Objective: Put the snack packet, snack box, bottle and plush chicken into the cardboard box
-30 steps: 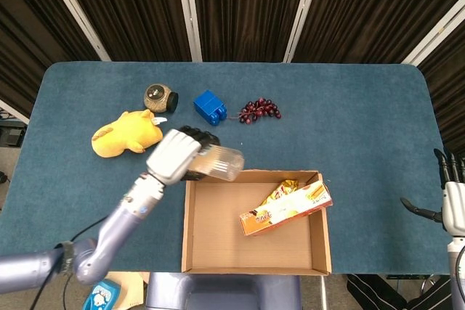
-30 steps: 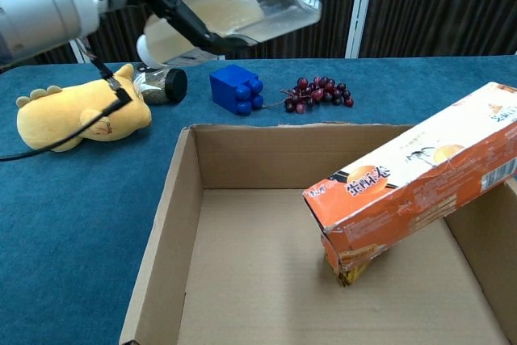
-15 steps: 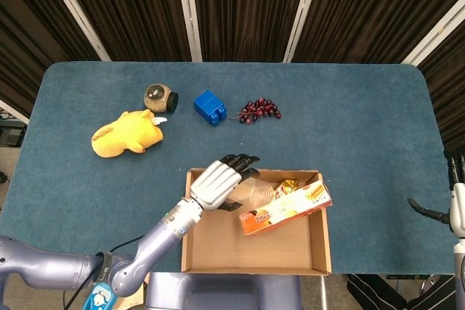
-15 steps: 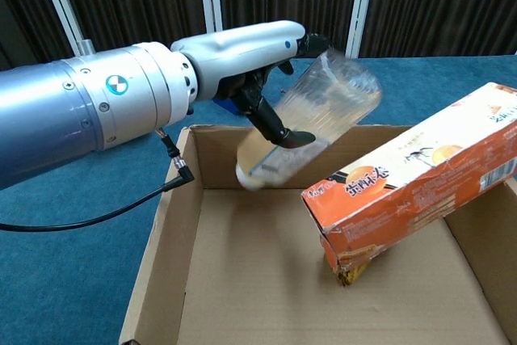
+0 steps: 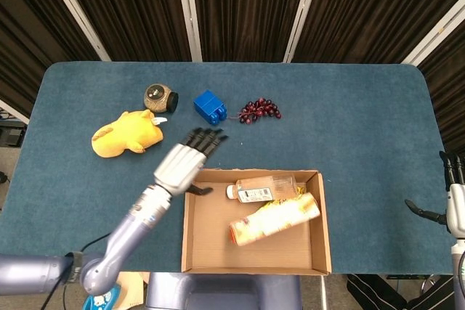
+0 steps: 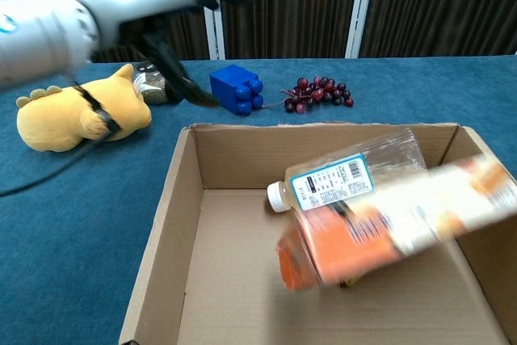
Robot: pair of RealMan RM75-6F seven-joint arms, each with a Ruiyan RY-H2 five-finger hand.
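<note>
The clear bottle (image 5: pixel 261 188) (image 6: pixel 355 179) lies on its side inside the cardboard box (image 5: pixel 185 245) (image 6: pixel 161 248), cap to the left, resting against the orange snack box (image 5: pixel 275 219) (image 6: pixel 388 228). The snack box is motion-blurred and lies flatter. The snack packet is almost hidden under them. My left hand (image 5: pixel 185 165) (image 6: pixel 166 18) is empty with fingers spread, above the box's back left corner. The yellow plush chicken (image 5: pixel 127 133) (image 6: pixel 77 115) lies on the table to its left. My right hand (image 5: pixel 452 197) hangs open at the table's right edge.
A blue block (image 5: pixel 209 107) (image 6: pixel 237 89), a bunch of dark grapes (image 5: pixel 259 110) (image 6: pixel 315 93) and a small round jar (image 5: pixel 160 96) (image 6: pixel 153 85) lie behind the box. The blue cloth table (image 5: pixel 363 121) stretches to the right.
My left hand let go of the bottle in the box and drew back up and left, empty. The bottle landed on the snack box, which tipped down flatter.
</note>
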